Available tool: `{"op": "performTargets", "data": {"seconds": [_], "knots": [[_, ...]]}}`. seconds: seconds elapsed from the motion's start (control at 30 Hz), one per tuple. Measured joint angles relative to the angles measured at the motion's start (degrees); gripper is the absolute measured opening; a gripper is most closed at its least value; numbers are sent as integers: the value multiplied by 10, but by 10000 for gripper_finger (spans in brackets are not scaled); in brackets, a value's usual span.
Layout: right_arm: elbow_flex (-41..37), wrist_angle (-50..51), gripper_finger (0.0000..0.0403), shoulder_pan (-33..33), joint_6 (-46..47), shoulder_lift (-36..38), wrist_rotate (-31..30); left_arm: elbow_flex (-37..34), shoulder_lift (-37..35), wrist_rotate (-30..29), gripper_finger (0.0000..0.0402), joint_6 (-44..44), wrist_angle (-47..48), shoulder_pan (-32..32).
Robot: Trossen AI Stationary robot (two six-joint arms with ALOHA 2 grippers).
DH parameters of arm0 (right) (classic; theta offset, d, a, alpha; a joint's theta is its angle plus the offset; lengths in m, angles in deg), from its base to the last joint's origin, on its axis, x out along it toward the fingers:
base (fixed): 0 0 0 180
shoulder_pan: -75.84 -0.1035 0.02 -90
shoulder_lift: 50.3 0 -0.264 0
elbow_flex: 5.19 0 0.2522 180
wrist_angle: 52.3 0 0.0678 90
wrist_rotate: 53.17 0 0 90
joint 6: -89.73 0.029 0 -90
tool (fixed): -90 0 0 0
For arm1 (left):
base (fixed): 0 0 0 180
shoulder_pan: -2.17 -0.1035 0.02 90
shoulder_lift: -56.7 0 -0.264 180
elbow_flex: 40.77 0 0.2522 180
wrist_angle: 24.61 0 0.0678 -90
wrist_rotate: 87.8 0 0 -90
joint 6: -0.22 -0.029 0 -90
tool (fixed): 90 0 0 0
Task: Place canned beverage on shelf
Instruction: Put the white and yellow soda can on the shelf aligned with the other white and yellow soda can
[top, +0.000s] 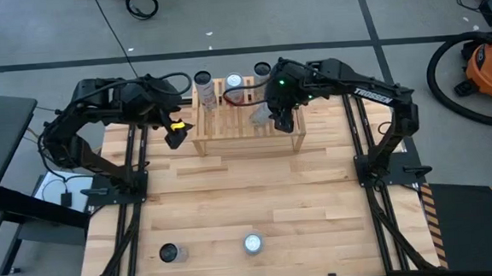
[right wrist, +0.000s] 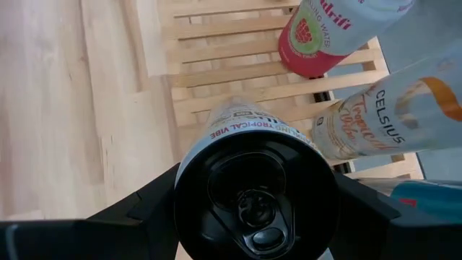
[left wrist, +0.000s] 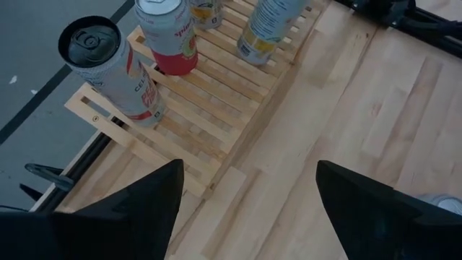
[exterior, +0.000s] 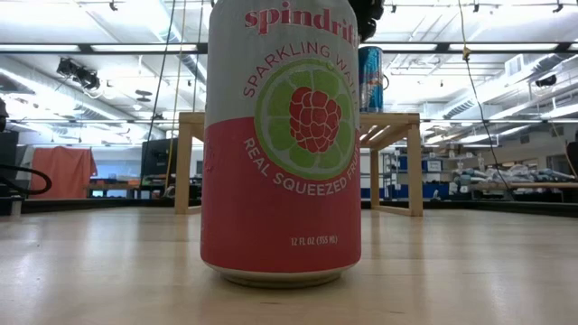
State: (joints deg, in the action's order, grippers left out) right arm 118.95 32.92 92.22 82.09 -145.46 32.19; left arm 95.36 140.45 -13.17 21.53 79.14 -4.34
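The right gripper (right wrist: 253, 209) grips a can (right wrist: 254, 184) above the shelf (right wrist: 216, 72); the left gripper (left wrist: 249, 195) stands open, empty, beside the shelf.

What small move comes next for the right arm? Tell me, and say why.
Probably lower the can straight down onto the shelf slats, then open. The right gripper holds it tilted over the rack, apparently beside four cans already standing there. The left gripper waits open off the shelf's end.

Four cans (left wrist: 115, 68) on slatted shelf (left wrist: 216, 94)
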Motion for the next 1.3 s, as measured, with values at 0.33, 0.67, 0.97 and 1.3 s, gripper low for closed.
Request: {"op": "performTargets", "data": {"seconds": [0.33, 0.67, 0.97, 1.3], "knots": [[77, 22, 266, 0, -4, -2, 3, 0, 0, 0, 318, -1, 0, 0], [85, 48, 266, 11, -29, -24, 22, 0, 0, 0, 318, 2, 0, 0], [158, 112, 266, 15, -30, -89, 13, 0, 0, 0, 318, 3, 0, 0], [207, 147, 266, 21, -26, -106, 15, 0, 0, 0, 318, -1, 0, 0]]}}
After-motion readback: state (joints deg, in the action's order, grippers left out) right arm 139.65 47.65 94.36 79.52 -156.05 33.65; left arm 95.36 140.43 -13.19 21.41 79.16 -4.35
